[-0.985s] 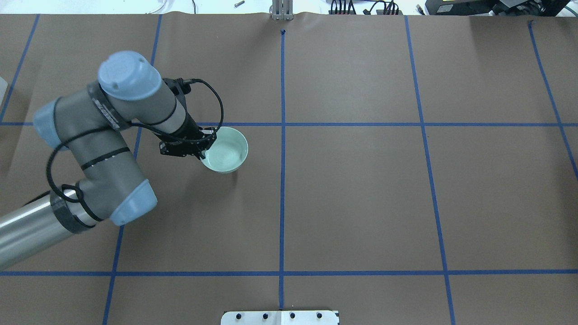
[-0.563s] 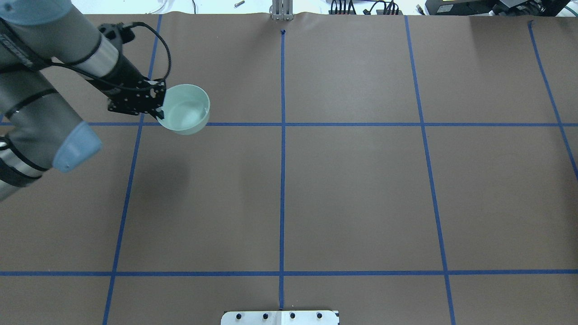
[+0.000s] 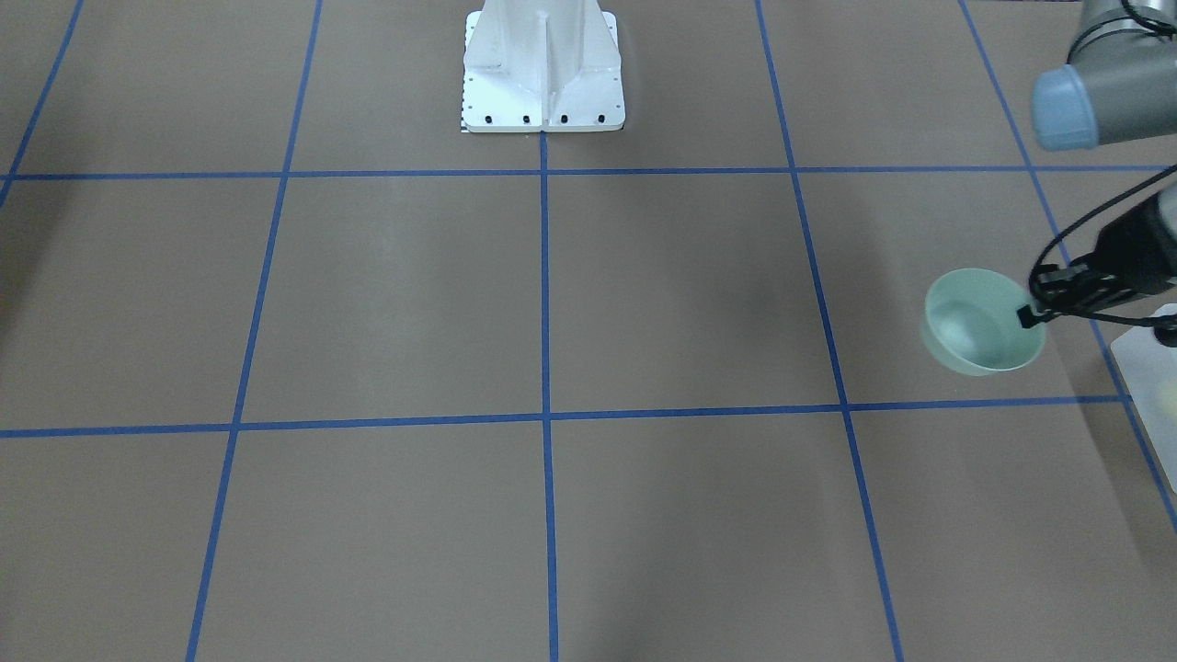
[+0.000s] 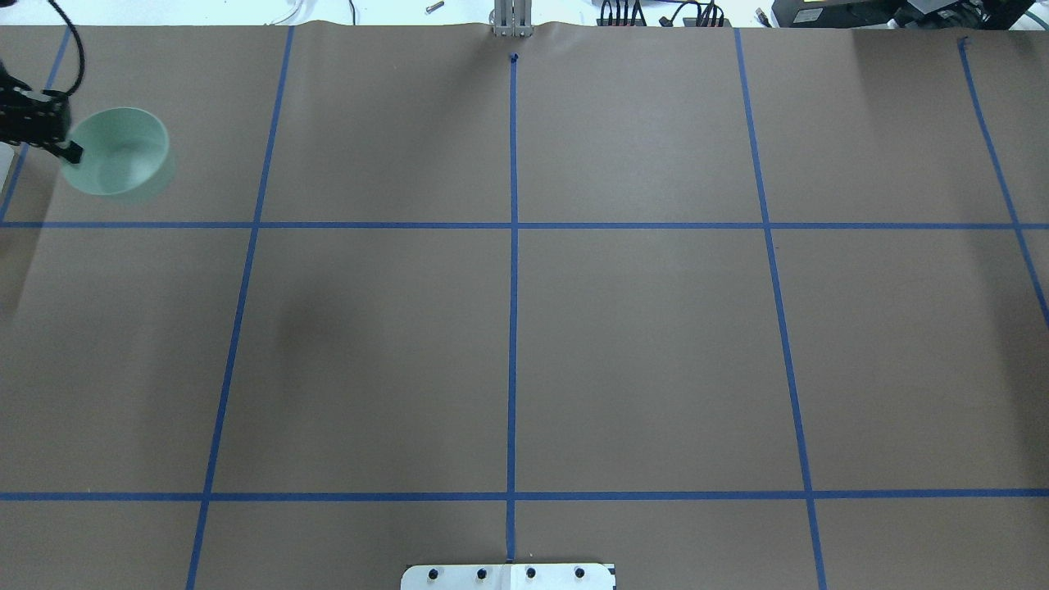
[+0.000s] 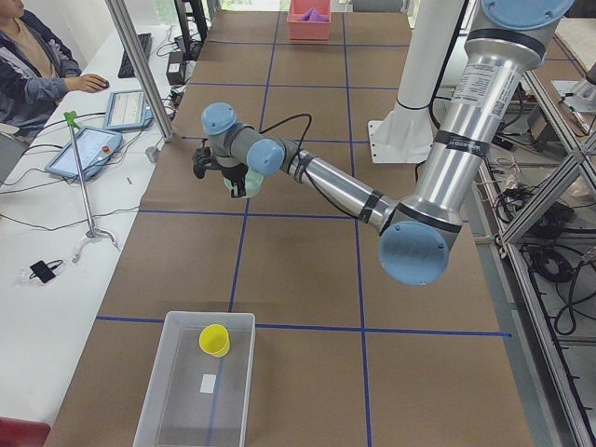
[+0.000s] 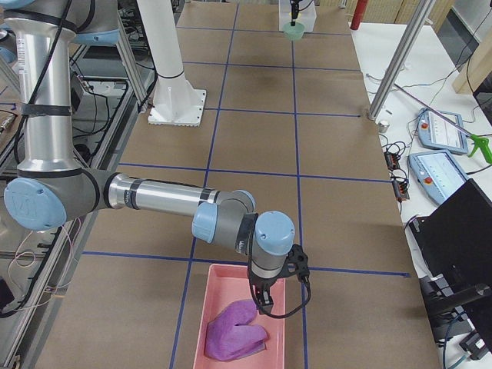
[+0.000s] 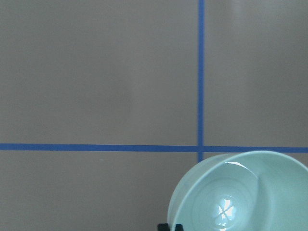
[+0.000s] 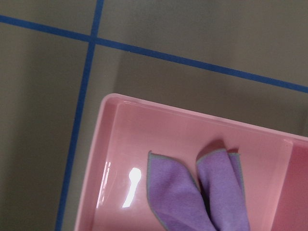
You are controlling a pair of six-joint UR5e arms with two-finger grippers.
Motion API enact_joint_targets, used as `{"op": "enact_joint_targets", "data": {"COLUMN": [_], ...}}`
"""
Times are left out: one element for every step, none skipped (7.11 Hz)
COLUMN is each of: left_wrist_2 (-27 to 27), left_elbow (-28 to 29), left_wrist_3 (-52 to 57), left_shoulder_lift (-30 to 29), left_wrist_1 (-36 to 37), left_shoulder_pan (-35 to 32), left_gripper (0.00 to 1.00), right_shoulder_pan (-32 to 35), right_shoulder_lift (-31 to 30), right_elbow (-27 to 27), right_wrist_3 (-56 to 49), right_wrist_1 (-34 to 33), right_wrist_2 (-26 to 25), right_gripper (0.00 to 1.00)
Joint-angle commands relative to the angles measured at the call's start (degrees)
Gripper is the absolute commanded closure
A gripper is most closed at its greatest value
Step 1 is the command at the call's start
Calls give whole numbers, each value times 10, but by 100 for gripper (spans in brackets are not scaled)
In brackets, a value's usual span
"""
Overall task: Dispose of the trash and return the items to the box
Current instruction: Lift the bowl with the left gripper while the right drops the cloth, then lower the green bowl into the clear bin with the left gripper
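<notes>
My left gripper (image 4: 70, 152) is shut on the near rim of the pale mint-green bowl (image 4: 119, 153) and holds it above the table's far left. The held bowl also shows in the front view (image 3: 979, 322) beside the gripper (image 3: 1028, 314), and fills the lower right of the left wrist view (image 7: 240, 192). The translucent box (image 5: 209, 314) stands at the table's left end with the yellow cup (image 5: 215, 340) inside it. Its corner shows in the front view (image 3: 1149, 368). My right gripper (image 6: 261, 300) hangs over a pink tray; I cannot tell whether it is open or shut.
The pink tray (image 6: 201, 307) at the table's right end holds a purple cloth (image 6: 234, 330), which also shows in the right wrist view (image 8: 192, 192). The white robot base (image 3: 542, 74) stands at the table's middle edge. Operators' tablets (image 5: 88, 154) lie beyond the far edge.
My left arm has carried the bowl up off the table and far to the left, toward the box end. The bowl stays gripped by its rim.
</notes>
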Motion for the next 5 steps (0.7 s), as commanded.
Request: {"op": "enact_joint_targets", "data": {"left_wrist_2": [1,1,2,3,8], "left_elbow": [124,192,290,372,465], "left_wrist_3": [257,332,395,410,423], "left_shoulder_lift": [-5,-9,-19,-31,-47], "left_wrist_1": [35,14,-47,-112,-179], "left_shoulder_pan": [-118,-152,-184,-202,-210], "left_gripper": [100,100,100,100,100], "right_shoulder_pan": [-46,-76,-96,-115,-143], "right_shoulder_lift": [-52,-71,-73,-72,-72], "right_elbow": [115,164,190,206,232], "right_wrist_3": [113,169,213,252,305], "right_wrist_1": [-2,-1,-2,0,1], "right_wrist_2": [22,24,38,49,49], "right_gripper": [0,0,0,0,0]}}
